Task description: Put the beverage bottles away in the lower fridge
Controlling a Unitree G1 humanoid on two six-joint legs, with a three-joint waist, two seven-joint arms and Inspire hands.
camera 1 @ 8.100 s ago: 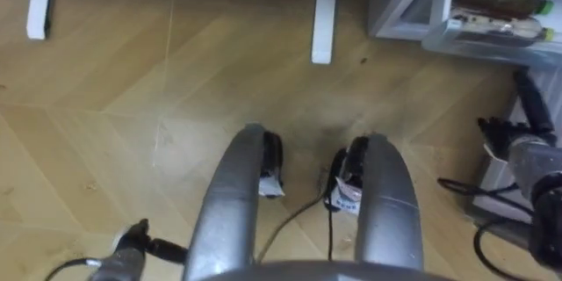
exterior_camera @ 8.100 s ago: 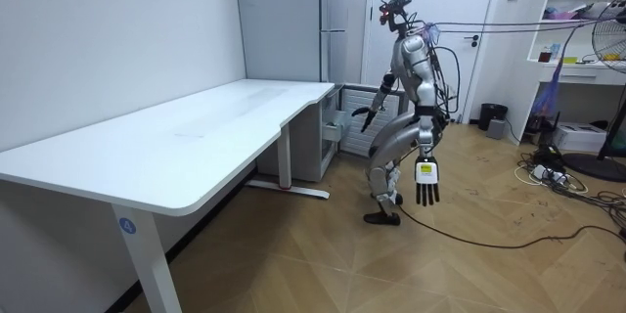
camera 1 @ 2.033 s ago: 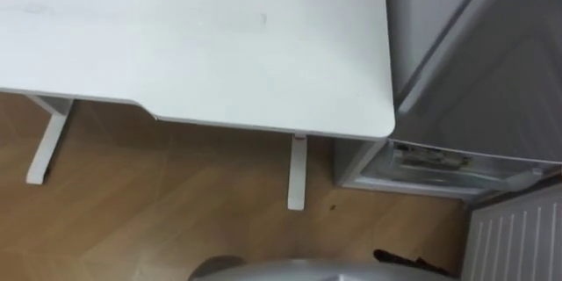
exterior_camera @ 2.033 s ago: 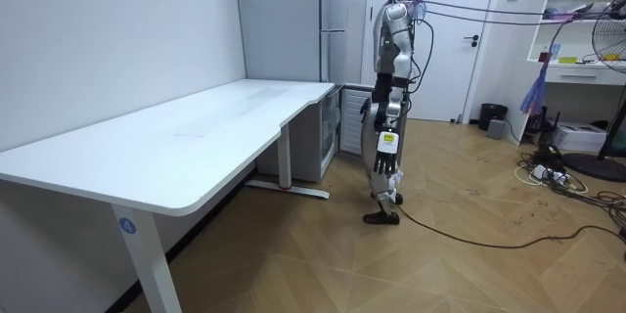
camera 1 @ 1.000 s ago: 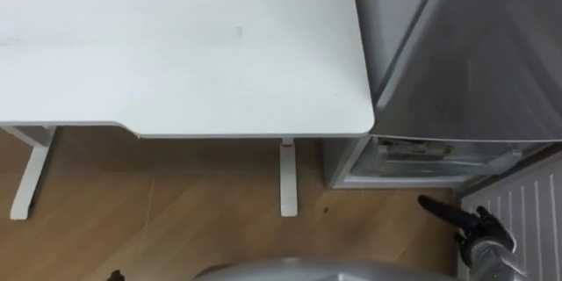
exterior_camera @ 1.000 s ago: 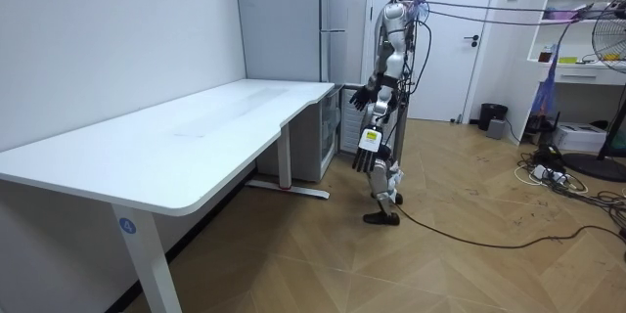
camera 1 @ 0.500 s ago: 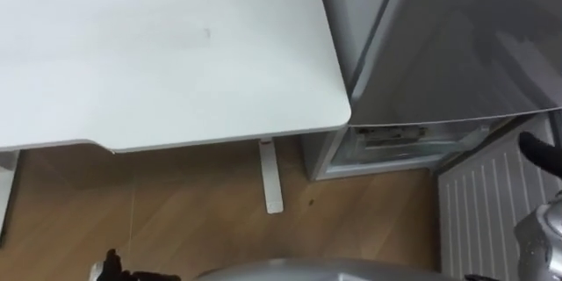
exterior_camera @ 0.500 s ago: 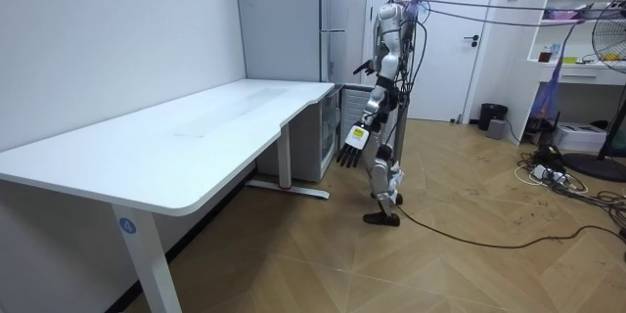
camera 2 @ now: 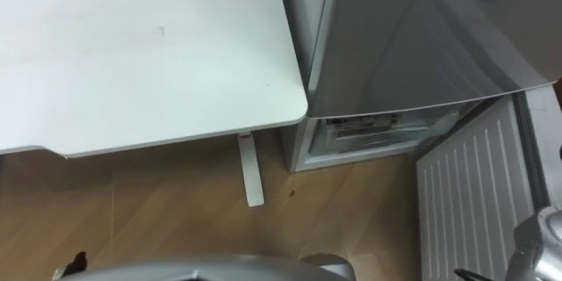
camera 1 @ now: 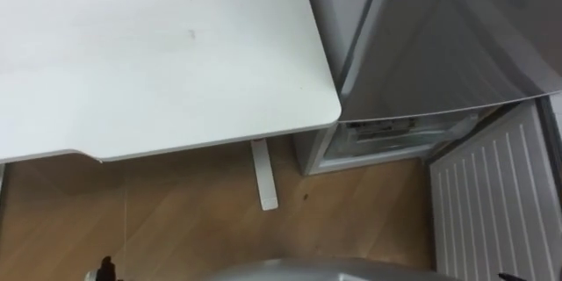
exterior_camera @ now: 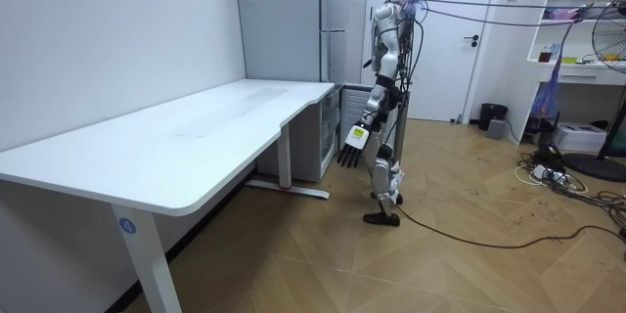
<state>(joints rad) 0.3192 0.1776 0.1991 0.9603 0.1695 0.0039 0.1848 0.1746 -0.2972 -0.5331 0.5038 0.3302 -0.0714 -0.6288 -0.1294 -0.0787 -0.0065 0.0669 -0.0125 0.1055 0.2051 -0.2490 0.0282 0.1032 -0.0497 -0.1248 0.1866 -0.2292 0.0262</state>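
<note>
The grey fridge (camera 1: 439,44) stands at the right end of the white desk, and I stand upright in front of it (exterior_camera: 333,20). Its lower door (camera 1: 487,193) is swung open, with the ribbed white inner side facing sideways, towards the desk side. Inside the lower compartment (camera 1: 386,136) a shelf holds small things that I cannot make out. My left hand (exterior_camera: 350,147) hangs in front of my hip with straight fingers and holds nothing. Of my right hand (camera 2: 463,274), a dark tip pokes in at the bottom edge, beside the open door.
The white desk (camera 1: 158,53) spreads across the left, with one white leg (camera 1: 263,176) on the wooden floor close to the fridge. In the room view a fan (exterior_camera: 611,29) and shelves stand at the right wall, with loose cables (exterior_camera: 548,171) on the floor.
The whole eye view has shifted, so the fridge sits further left and more of the open door shows. My right hand has dropped from the right edge to the bottom. Earlier I rose from a bend.
</note>
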